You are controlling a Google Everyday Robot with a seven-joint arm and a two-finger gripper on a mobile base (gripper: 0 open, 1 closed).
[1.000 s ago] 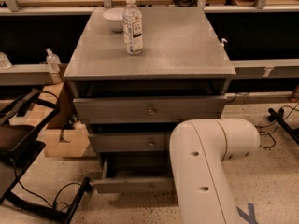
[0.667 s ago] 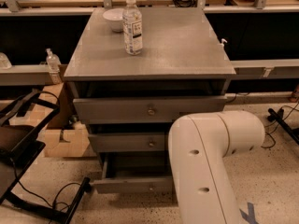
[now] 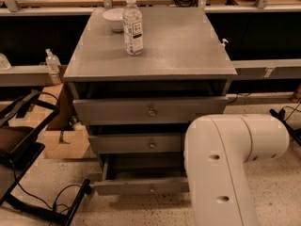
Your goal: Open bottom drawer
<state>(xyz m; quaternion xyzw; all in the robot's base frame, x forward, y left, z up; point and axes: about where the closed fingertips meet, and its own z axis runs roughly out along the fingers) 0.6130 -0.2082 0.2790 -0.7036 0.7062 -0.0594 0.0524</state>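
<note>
The grey cabinet (image 3: 155, 46) has three drawers. The bottom drawer (image 3: 136, 186), the slimmest front, stands pulled out towards me, further than the two above; its small round knob (image 3: 151, 189) shows at the centre. The middle drawer (image 3: 134, 144) and the top drawer (image 3: 141, 111) each stick out a little. My white arm link (image 3: 225, 168) fills the lower right and covers the right ends of the lower drawers. My gripper is out of view, somewhere beyond this link.
A water bottle (image 3: 132, 26) and a white bowl (image 3: 114, 19) stand on the cabinet top. A cardboard box (image 3: 63, 145), a black frame with cables (image 3: 23, 145) and a spray bottle (image 3: 52, 66) are to the left. More cables (image 3: 287, 117) lie at the right.
My white arm link has shifted to the right. The bottom drawer stays pulled out as before.
</note>
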